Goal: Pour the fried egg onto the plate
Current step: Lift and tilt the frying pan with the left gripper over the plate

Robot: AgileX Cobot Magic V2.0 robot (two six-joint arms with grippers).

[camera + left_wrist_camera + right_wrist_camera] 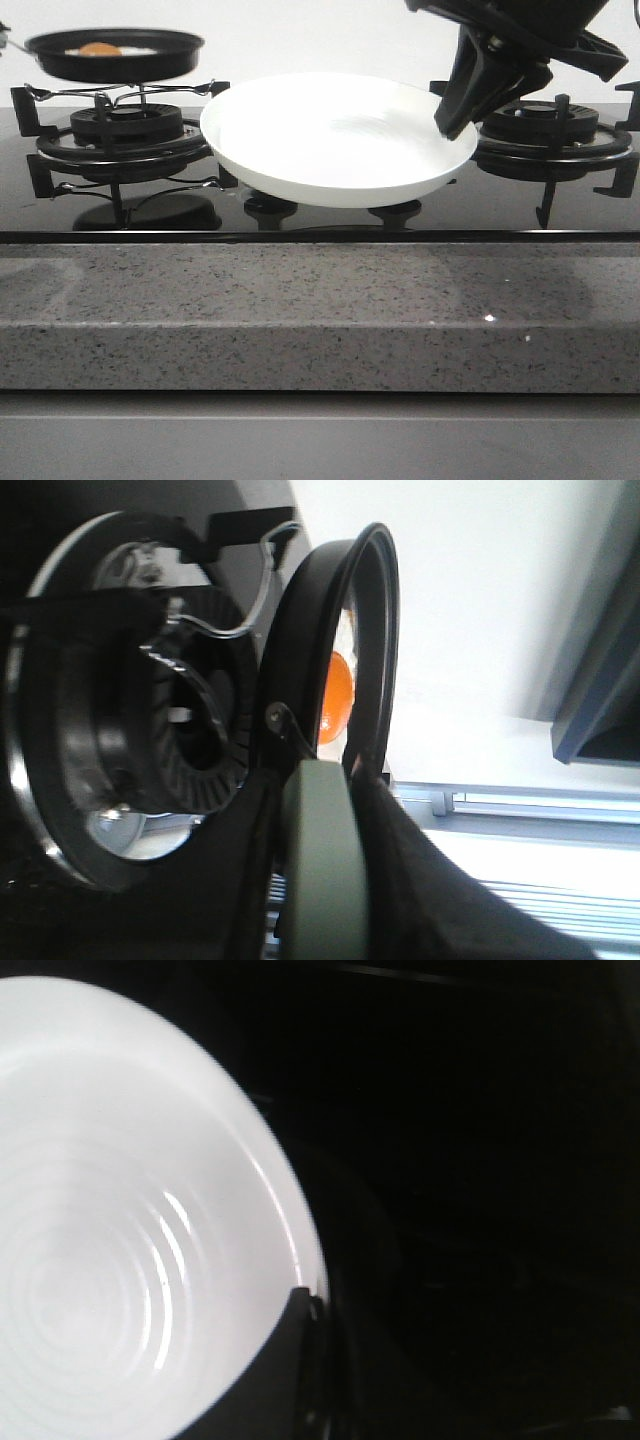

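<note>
- Fried egg [100, 49], white with an orange yolk, lies flat inside the black frying pan [115, 57], which I hold in the air above the left burner [125, 128] at the far left of the hob.
- My left wrist view looks along the pan's grey-green handle [322, 860]: the egg's yolk [338, 693] shows just past the pan's rim, with the burner's ring and wire pan support beside it.
- My left end effector itself is out of frame in the front view, and in the wrist view the handle and dark shapes at its sides fill the space, so I cannot tell how its fingers stand.
- My right end effector [462, 100] is clamped on the right rim of the white plate [335, 135], one black finger lying over the rim's upper face.
- The plate hangs clear of the glass hob, tilted a little, its left edge nearer the pan and higher, between the left burner and the right burner [545, 130].
- In my right wrist view the plate [120, 1210] shows bare glossy white with faint concentric rings, and a dark finger [275, 1370] presses against its rim.
- The pan and the plate are near each other but apart, the pan's rim level with or just above the plate's raised edge.
- A speckled grey stone desk [320, 310] runs across the front, below the black hob.
</note>
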